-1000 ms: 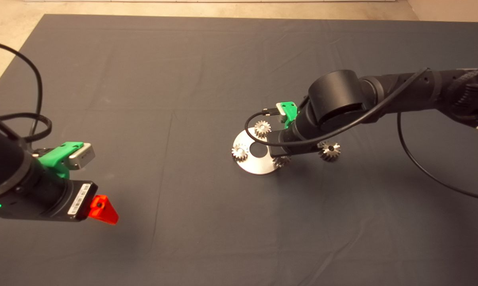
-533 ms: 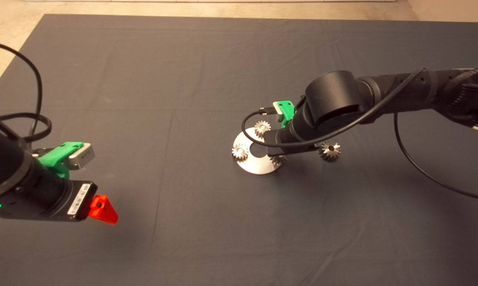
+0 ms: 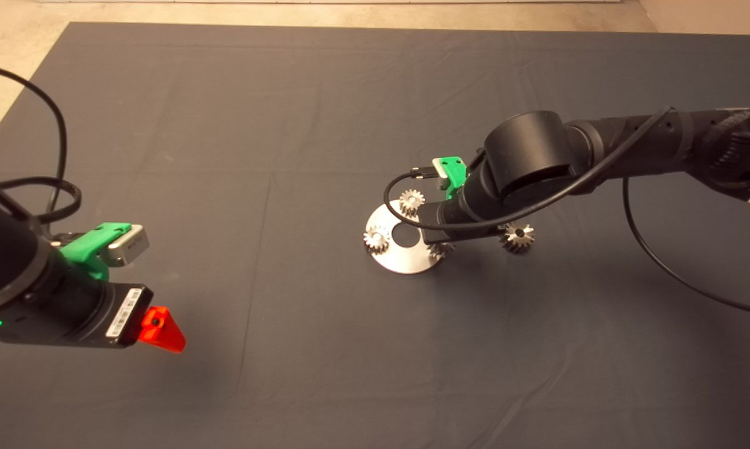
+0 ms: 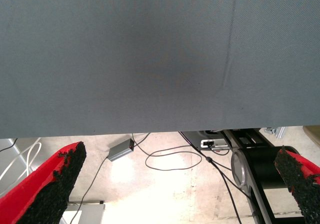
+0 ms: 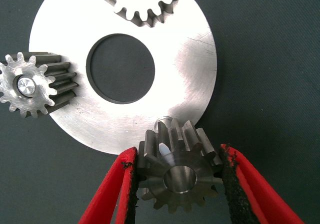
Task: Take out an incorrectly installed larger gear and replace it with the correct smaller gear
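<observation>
Dark mat covers the table, pale floor showing past its far edge. Right gripper is down at the round steel plate, fingers nearly closed — black pads pressed against both flanks of the smaller gear, which sits at the plate's rim just over a short silver pin; can't tell if the gear is seated on it. In the head view the right arm hides most of that gear. Two paler gears sit on pins elsewhere on the plate: one on its far side, one toward the left arm's side, with the plate's big centre hole between them. Larger gear lies on the mat just beside the plate, off to the right arm's side, black centre hole up. Left gripper parked at the mat's near-left corner — fingers spread wide, holding nothing, its wrist view showing mat edge and floor cables.
</observation>
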{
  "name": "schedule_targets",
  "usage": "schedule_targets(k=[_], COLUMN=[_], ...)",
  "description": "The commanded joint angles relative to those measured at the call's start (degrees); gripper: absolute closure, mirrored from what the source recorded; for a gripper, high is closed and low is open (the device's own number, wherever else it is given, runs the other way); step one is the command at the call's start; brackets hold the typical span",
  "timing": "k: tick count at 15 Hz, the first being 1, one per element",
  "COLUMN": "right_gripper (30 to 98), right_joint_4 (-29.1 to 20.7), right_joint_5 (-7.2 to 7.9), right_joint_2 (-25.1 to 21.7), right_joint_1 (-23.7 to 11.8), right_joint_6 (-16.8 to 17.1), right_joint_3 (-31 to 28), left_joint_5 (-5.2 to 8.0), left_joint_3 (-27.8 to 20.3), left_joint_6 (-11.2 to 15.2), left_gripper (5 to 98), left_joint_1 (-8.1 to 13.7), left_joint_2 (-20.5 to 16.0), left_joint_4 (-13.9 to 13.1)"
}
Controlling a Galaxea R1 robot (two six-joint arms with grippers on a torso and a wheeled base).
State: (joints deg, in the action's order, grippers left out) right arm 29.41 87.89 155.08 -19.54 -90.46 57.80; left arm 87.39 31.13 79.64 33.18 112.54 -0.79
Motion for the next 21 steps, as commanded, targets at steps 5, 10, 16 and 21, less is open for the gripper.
schedule_targets(k=[5,10,16,21], right_gripper=[90.1,90.2,90.3,90.2], right_joint_4=[2.1,2.1,1.6,1.6], right_joint_5=[7.11,7.11,7.11,7.11], right_joint_2=[-1.3,0.2,0.8,0.5], right_joint_1=[-1.3,-1.2,-1.2,-0.8], right_joint_6=[-0.1,0.0,0.0,-0.3], right_joint_3=[-1.3,-0.7,0.6,0.5], left_joint_5=[5.33,5.33,5.33,5.33], left_joint_3=[-0.2,-0.4,-0.1,0.0], left_joint_6=[-0.2,-0.2,-0.3,-0.3], left_gripper=[5.4,5.4,5.4,5.4], left_joint_1=[0.0,0.0,0.0,0.0], left_joint_2=[0.0,-0.1,0.0,0.0], left_joint_4=[0.4,0.4,0.4,0.4])
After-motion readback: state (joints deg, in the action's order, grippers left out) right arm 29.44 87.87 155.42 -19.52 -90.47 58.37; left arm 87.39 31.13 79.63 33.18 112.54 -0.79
